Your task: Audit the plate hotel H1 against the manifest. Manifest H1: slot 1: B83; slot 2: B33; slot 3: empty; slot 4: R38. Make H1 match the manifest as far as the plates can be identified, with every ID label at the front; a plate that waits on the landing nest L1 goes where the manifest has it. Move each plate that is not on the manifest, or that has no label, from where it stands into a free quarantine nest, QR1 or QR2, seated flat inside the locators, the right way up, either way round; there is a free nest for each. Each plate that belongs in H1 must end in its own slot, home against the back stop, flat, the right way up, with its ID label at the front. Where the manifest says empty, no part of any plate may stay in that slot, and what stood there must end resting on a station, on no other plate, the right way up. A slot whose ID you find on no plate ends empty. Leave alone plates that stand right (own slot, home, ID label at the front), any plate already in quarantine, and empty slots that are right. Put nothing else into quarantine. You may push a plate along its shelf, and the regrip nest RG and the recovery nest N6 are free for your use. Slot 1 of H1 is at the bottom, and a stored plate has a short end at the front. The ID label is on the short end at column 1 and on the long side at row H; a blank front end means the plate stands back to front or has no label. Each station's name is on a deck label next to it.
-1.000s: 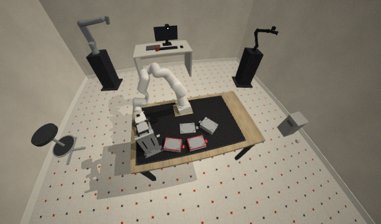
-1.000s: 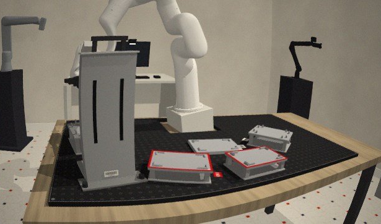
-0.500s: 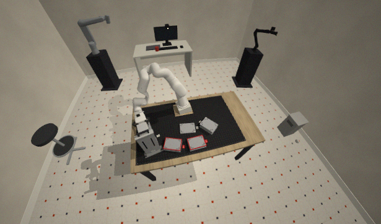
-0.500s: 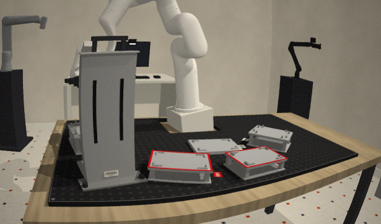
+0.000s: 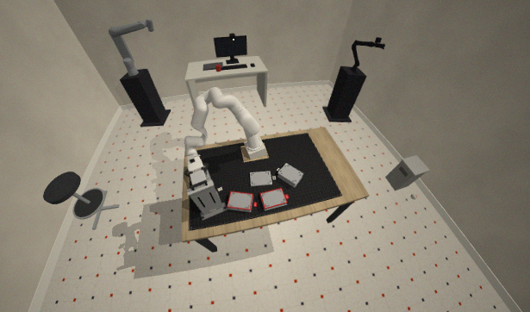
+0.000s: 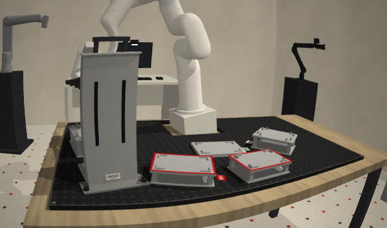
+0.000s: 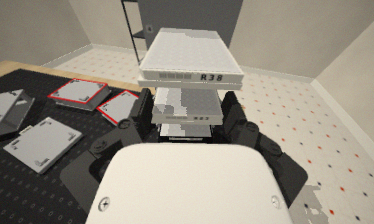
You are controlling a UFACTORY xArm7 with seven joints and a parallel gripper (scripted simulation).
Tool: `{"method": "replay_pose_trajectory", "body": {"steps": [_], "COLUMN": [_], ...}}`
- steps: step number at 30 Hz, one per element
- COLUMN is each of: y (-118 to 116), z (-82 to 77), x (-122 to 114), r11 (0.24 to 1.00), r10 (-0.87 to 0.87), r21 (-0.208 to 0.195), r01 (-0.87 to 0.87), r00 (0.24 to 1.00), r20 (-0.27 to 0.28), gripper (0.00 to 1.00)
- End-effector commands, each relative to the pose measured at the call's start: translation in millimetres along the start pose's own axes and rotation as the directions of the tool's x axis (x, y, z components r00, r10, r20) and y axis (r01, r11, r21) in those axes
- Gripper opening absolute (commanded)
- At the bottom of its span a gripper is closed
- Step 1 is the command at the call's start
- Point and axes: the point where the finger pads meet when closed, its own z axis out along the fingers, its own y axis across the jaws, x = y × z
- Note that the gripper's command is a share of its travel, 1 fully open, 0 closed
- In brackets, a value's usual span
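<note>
The plate hotel H1 (image 5: 205,196) (image 6: 109,119) stands at the table's left front corner, its back panel facing the exterior camera. In the wrist view a plate labelled R38 (image 7: 190,60) sticks out of an upper slot. Under it sits a second plate (image 7: 187,106) whose front label is too small to read, and a third plate (image 7: 185,131) lies lower. My gripper (image 7: 188,98) (image 5: 198,172) is at the hotel's front, with its fingers on both long sides of the second plate and shut on it.
Two red-framed quarantine nests (image 6: 182,164) (image 6: 259,159) sit right of the hotel and look bare. Two grey nests (image 6: 218,148) (image 6: 274,136) lie behind them. The arm's base (image 6: 192,121) is at the table's back. The table edge runs close behind the hotel.
</note>
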Motion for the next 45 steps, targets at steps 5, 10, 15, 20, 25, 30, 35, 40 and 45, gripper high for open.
{"method": "replay_pose_trajectory", "body": {"steps": [5,10,15,20,25,30,35,40,45], "y": [1,1,1,1,1,1,1,1,1], "z": [0.1,0.1,0.1,0.1,0.1,0.0,0.0,-5.0,-10.0], "x": [2,2,2,2,2,3,3,3,3], "r11": [1.000,1.000,1.000,1.000,1.000,1.000,1.000,1.000,1.000], "r10": [-0.004,-0.004,-0.004,-0.004,-0.004,-0.004,-0.004,-0.004,-0.004], "r21": [0.000,0.000,0.000,0.000,0.000,0.000,0.000,0.000,0.000], "r01": [0.004,0.004,0.004,0.004,0.004,0.004,0.004,0.004,0.004], "r00": [1.000,1.000,1.000,1.000,1.000,1.000,1.000,1.000,1.000], "r20": [-0.001,-0.001,-0.001,-0.001,-0.001,-0.001,-0.001,-0.001,-0.001], "gripper": [0.00,0.00,0.00,0.00,0.00,0.00,0.00,0.00,0.00]}}
